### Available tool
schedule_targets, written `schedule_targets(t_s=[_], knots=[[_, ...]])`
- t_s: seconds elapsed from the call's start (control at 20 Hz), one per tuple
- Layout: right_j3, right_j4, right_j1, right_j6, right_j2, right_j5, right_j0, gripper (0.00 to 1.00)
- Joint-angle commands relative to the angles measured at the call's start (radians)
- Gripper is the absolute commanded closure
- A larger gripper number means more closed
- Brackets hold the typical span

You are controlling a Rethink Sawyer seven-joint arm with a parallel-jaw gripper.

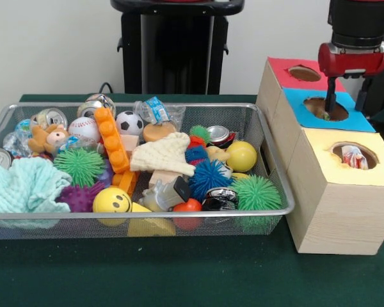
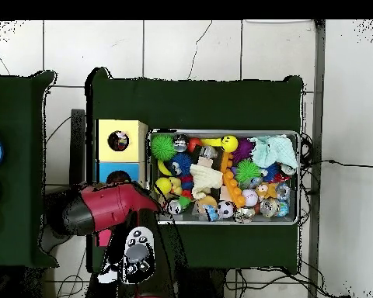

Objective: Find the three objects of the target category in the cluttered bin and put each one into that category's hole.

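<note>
The gripper [image 1: 345,102] hangs over the blue-topped box [image 1: 333,112], its two dark fingers [image 1: 331,97] set apart and reaching to the blue hole; nothing is seen between them, so it seems to be open and empty.

Going from near to far: the yellow-topped box [image 1: 336,192] stands closest to the camera, and in its hole [image 1: 353,155] one whitish piece with coloured spots [image 1: 353,157] already lies. Beside the boxes the cluttered bin [image 1: 141,216] is full: a teal towel [image 1: 22,185], a smiley ball [image 1: 111,200], spiky balls, a cream knitted cloth [image 1: 163,157], cans farther back. I cannot find any other spotted fabric piece on top of the heap; they may be buried.

As a judgement, such a piece is very light, limp and not fragile. It will fold and hang when lifted, so it is best to pinch a raised fold or a corner, firmly, because thin cloth can slip out. It may also drag neighbouring toys.
</note>
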Motion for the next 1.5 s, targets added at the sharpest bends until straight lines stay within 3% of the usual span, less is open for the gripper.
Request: schedule_targets(t_s=[0.05,0.4,0.85,1.05,1.5], knots=[[0.053,0.017,0.157,0.241,-0.01,-0.235,0.007,0.0],[0.099,0.011,0.151,0.195,0.025,-0.27,-0.05,0.0],[0.103,0.015,0.17,0.165,0.057,-0.303,-0.083,0.0],[0.108,-0.003,0.208,0.156,0.095,-0.358,-0.126,0.0],[0.124,-0.053,0.217,0.101,0.167,-0.364,-0.218,0.0]])
